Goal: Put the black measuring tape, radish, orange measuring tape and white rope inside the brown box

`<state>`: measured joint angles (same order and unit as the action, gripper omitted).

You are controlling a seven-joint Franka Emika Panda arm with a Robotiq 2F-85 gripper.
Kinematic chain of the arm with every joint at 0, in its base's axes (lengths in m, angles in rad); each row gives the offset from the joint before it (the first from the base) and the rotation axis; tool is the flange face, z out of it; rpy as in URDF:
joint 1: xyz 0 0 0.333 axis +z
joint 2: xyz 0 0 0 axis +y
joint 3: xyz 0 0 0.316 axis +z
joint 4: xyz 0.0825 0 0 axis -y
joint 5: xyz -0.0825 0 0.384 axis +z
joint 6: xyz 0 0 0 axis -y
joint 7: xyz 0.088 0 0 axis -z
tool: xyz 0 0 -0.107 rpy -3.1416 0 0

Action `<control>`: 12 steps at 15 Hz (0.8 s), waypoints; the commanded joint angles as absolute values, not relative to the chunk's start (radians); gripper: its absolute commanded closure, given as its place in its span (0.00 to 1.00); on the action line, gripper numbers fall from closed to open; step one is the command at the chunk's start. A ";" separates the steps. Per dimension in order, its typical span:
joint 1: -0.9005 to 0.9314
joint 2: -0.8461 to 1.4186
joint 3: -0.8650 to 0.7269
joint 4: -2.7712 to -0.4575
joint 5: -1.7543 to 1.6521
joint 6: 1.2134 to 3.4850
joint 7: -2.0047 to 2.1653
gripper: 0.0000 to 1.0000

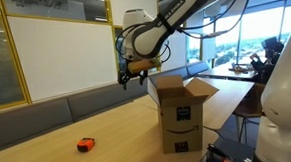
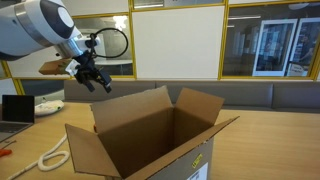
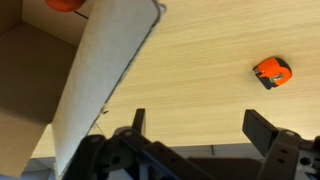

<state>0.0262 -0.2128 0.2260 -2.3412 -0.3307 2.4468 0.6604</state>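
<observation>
Gripper (image 1: pixel 132 78) jaws wide, empty, hanging above the table (image 1: pixel 118 132) just beside the brown box (image 1: pixel 182 114), whose flaps are open. Orange measuring tape (image 1: pixel 86 144) lies on bare tabletop, well apart from the box. White rope (image 2: pixel 50 158) lies beside the box, toward the table edge by the laptop (image 2: pixel 15 108).

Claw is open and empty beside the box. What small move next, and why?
Probably ease the claw away from the box and down toward the orange tape measure. The claw hangs open and empty above the table, and that tape lies on it in the open, clear of the box in the wrist view.
</observation>
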 commanded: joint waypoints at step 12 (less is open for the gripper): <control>0.224 0.333 0.169 -2.076 -0.436 2.649 0.722 0.00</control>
